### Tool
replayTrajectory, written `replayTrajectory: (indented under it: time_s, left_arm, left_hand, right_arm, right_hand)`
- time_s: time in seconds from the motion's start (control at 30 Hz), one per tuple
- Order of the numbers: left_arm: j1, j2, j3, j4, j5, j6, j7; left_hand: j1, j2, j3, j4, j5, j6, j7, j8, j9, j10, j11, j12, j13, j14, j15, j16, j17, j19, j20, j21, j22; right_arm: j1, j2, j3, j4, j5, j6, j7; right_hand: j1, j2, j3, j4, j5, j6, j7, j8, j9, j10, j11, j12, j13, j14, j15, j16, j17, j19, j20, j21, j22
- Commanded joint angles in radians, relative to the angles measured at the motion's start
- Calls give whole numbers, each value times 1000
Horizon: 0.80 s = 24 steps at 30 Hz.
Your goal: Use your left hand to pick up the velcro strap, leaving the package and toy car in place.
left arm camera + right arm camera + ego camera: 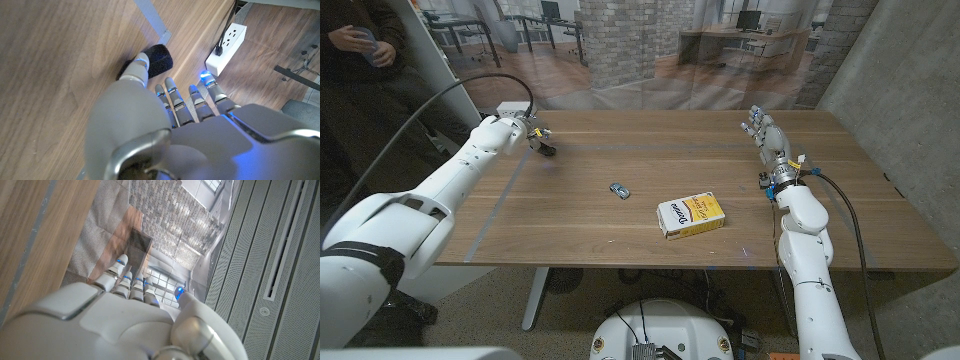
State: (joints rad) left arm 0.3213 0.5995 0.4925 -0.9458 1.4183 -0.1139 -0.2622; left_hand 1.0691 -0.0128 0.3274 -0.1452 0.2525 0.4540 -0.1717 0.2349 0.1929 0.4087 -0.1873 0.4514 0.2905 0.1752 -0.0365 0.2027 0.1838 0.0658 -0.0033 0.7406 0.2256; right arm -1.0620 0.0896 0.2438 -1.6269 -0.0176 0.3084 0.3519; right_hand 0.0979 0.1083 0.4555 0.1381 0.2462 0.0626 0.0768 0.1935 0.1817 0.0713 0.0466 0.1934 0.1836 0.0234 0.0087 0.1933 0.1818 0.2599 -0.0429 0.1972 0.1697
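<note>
- Left hand (533, 136): reaches over the far left part of the tabletop (620, 230), at the velcro strap (548, 151). In the left wrist view the thumb tip (140, 65) touches the dark rolled strap (159, 59), while the other fingers (175, 102) stretch straight out beside it. No closed grip on the strap is visible; the hand reads as open, in contact but not holding.
- Velcro strap: a small black roll lying on the wood near the tabletop's left edge, well apart from the other two objects.
- Step in hand (judgement): securing the grasp. The strap is small and soft, so a pinch between thumb and a finger seems the suitable hold. The extended fingers need to curl in around the roll opposite the thumb before any lift.
- Caution (judgement): the roll may slide or tip away under a one-sided thumb push. Closing from both sides at once, then lifting straight up, limits that risk.
- Toy car (619, 189): sits near the tabletop's middle; the package (689, 215), a white and yellow box, lies just beyond it toward the right. Both stand clear of the left hand's reach, so a vertical lift leaves them undisturbed.
- Right hand (763, 131): held upright over the right side of the tabletop, fingers extended and apart, holding nothing.
</note>
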Motion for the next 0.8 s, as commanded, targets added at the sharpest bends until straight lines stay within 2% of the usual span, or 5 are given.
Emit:
replayTrajectory:
  time_s: [0.03,0.53,0.67,0.8]
  left_arm:
    - [-27,-18,35,58,1,-10,20]
    - [-43,-28,67,105,2,-15,53]
    - [-46,-30,73,114,4,-15,65]
    - [-49,-32,79,125,4,-14,85]
  left_hand:
    - [15,-1,-5,-3,5,14,1,-3,3,9,-1,6,6,11,-122,-4,3,3,-7,10,3]
    - [47,3,-13,-13,5,37,-11,-2,3,31,-12,21,12,23,-135,-5,2,11,-22,26,2]
    - [83,8,-7,-25,4,50,-19,0,2,40,-19,27,14,30,-144,-6,1,17,-29,36,3]
    - [105,18,-2,-27,1,52,-15,-1,2,39,-19,28,16,36,-144,-5,2,19,-25,43,3]
  right_arm:
    - [-1,2,2,-4,-3,-1,-6]
    - [-6,4,12,-16,-8,3,-24]
    - [-7,4,16,-20,-10,4,-32]
    - [-9,5,18,-24,-13,3,-38]
  right_hand:
    - [-9,33,6,2,-5,14,-13,3,3,12,2,0,3,7,0,-3,2,9,-5,1,4]
    - [-11,33,7,2,-5,15,-15,2,3,11,3,-1,3,7,-1,-3,2,9,-6,1,4]
    - [-11,32,7,2,-5,16,-14,2,3,12,4,-1,3,7,0,-3,2,9,-5,1,4]
    - [-12,32,7,1,-5,15,-14,2,3,13,3,-1,3,7,-1,-3,2,9,-5,1,4]
